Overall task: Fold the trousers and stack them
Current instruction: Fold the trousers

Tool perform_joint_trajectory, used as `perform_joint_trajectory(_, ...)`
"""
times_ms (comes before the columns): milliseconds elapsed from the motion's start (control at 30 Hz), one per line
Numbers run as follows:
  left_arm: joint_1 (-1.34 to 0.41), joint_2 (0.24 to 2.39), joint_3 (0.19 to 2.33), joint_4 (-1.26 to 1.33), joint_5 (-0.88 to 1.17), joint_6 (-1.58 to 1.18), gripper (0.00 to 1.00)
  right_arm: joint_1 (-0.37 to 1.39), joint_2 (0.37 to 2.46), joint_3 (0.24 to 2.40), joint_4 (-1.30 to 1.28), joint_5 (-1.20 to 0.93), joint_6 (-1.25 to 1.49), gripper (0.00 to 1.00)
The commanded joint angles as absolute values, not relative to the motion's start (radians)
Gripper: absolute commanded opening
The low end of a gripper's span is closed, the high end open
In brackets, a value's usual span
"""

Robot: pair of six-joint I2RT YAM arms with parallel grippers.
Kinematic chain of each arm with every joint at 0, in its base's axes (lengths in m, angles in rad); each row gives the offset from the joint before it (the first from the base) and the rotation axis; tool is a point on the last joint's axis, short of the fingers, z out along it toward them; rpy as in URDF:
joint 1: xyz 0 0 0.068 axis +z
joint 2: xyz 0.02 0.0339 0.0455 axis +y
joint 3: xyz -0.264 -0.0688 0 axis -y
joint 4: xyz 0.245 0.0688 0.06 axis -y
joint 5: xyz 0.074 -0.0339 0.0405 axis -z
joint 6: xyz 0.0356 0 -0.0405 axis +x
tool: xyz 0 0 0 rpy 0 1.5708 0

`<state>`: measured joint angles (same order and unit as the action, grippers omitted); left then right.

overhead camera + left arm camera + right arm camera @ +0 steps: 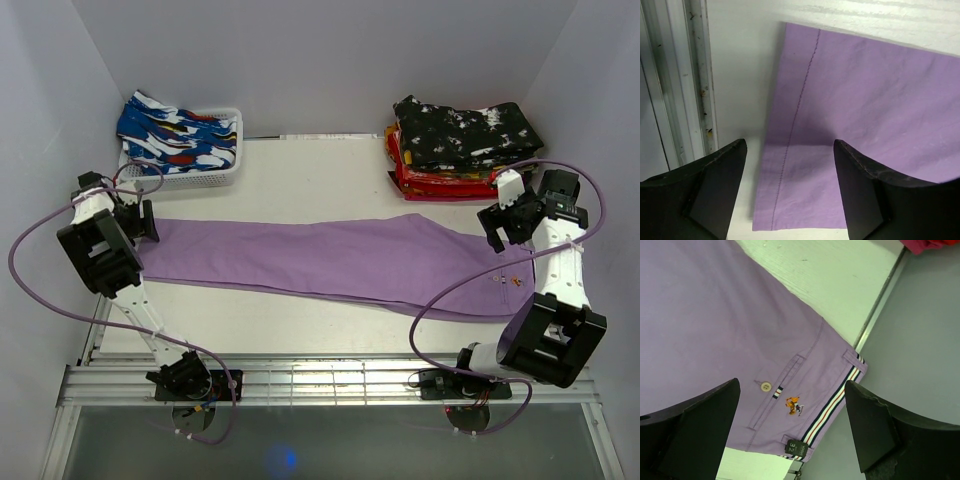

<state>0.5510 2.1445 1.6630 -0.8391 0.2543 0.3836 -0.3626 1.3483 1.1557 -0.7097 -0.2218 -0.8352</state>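
Purple trousers [330, 258] lie flat and stretched across the table, leg hems to the left and waistband to the right. My left gripper [140, 224] hovers open over the hem end. In the left wrist view the stitched hem [790, 125] lies flat between the dark fingers [720, 185], and the gripper [790, 192] holds nothing. My right gripper [498, 228] is open above the waist end. In the right wrist view the striped waistband [836, 406], a back pocket with a button [766, 386] and a size tag sit below the open gripper [792, 427].
A stack of folded trousers [460, 148], black-patterned on top with red beneath, stands at the back right. A white basket [190, 172] of blue patterned clothes is at the back left. White walls enclose the table [300, 180]. A metal rail [692, 75] runs along its left edge.
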Motion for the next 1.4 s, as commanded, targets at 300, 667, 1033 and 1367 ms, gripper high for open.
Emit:
perform_joint_trajectory(300,0.552,2.094,1.54,-0.85,0.273,0.414,0.74,-0.364,1.416,1.227,-0.819,-0.219,-0.879,0.9)
perform_joint_trajectory(667,0.528,2.025,1.304,-0.785,0.331,0.338,0.34,-0.362,1.531,1.154,-0.883,-0.216,-0.885,1.0)
perform_joint_trajectory(1033,0.618,1.983,1.623,-0.925,0.249,0.379,0.0,-0.36,1.539,1.14,-0.925,-0.278,-0.89,0.91)
perform_joint_trajectory(1367,0.583,1.941,1.902,-1.164,0.31,0.548,0.0,-0.36,1.505,1.089,-0.934,-0.294,-0.92,0.9)
